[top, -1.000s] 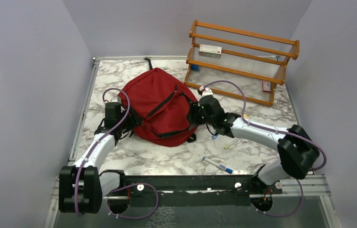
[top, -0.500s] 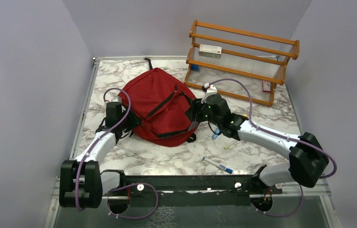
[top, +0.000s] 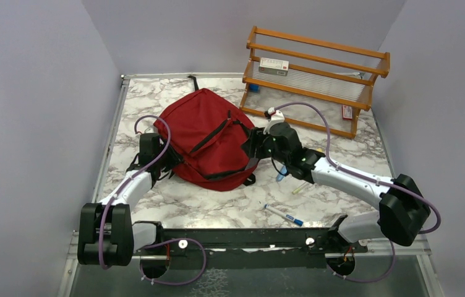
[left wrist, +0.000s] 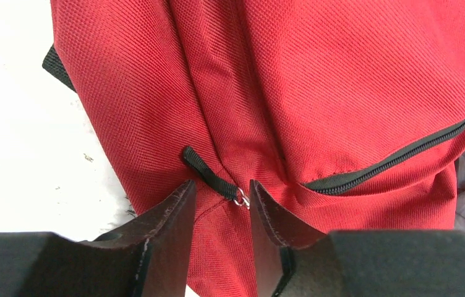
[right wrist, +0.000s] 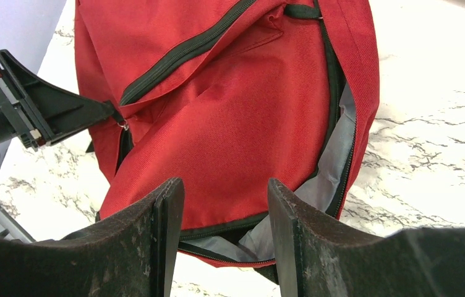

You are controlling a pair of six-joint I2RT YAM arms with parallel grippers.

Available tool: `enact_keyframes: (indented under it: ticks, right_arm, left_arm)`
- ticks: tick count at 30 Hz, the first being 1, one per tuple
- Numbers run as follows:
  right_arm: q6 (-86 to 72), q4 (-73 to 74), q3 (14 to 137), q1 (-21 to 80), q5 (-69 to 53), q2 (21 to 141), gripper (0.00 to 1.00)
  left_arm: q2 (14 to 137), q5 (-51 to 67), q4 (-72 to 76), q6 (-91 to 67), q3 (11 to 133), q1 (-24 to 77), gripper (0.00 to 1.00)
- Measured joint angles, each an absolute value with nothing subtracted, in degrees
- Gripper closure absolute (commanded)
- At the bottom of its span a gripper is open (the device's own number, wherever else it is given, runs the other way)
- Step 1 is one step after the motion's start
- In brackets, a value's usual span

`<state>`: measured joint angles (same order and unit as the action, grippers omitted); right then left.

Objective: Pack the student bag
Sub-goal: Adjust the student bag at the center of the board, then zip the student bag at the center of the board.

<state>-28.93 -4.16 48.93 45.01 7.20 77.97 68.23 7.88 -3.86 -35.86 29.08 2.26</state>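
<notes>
Jaws of the left gripper [left wrist: 221, 185] stand part-open, straddling the black zipper pull [left wrist: 208, 173] of the student bag [left wrist: 341, 93], not clamped. Jaws of the right gripper [right wrist: 224, 185] are apart at the bag's unzipped right edge, grey lining showing. The bag lies mid-table [top: 217, 207] on white marbled top. A wooden rack [top: 316, 80] stands far right. Plain lilac walls [top: 32, 93] on three sides.

Bright, even light; wrist-view whites overexposed
</notes>
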Motion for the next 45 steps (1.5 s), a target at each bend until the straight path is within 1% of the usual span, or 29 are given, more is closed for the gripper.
enact_keyframes:
  ticks: [6, 14, 22, 31, 32, 35, 36, 42, 45]
  right_arm:
    - [-29.61, -4.1, 48.6, 45.01, 7.2, 76.99, 0.44]
    - [-30.37, -3.68, 47.18, 45.01, 7.16, 75.26, 0.44]
    - [-29.65, -4.43, 45.54, 45.01, 6.39, 73.34, 0.43]
    - [-26.06, -8.6, 44.73, 45.01, -0.3, 73.47, 0.43]
    - [-25.85, -8.82, 44.8, 45.01, -0.84, 73.84, 0.43]
    - [-25.8, -8.88, 45.21, 45.01, -1.45, 75.09, 0.43]
    - [-25.91, -8.91, 45.3, 45.01, -1.45, 75.33, 0.43]
    - [-27.0, -8.91, 45.32, 45.01, -1.39, 75.42, 0.43]
    - [-27.2, -8.91, 45.3, 45.01, -1.32, 75.42, 0.43]
  left_arm:
    - [70.65, 6.94, -1.26, -36.97, 28.8, 2.26, 0.78]
    - [71.09, 5.82, -0.12, -37.21, 28.8, 2.26, 1.0]
    - [68.93, 6.55, 0.08, -35.31, 29.19, 2.28, 1.0]
    - [63.68, 10.52, 0.4, -31.64, 30.52, 2.37, 1.0]
    - [63.64, 10.63, 0.36, -31.62, 30.52, 2.39, 0.97]
    - [63.64, 10.61, -0.78, -32.14, 30.55, 2.37, 0.84]
    - [63.64, 10.57, -1.19, -32.45, 30.55, 2.37, 0.82]
    - [64.36, 9.67, -2.5, -35.83, 30.52, 2.39, 0.77]
    - [66.43, 9.15, -2.5, -37.34, 30.52, 2.39, 0.76]
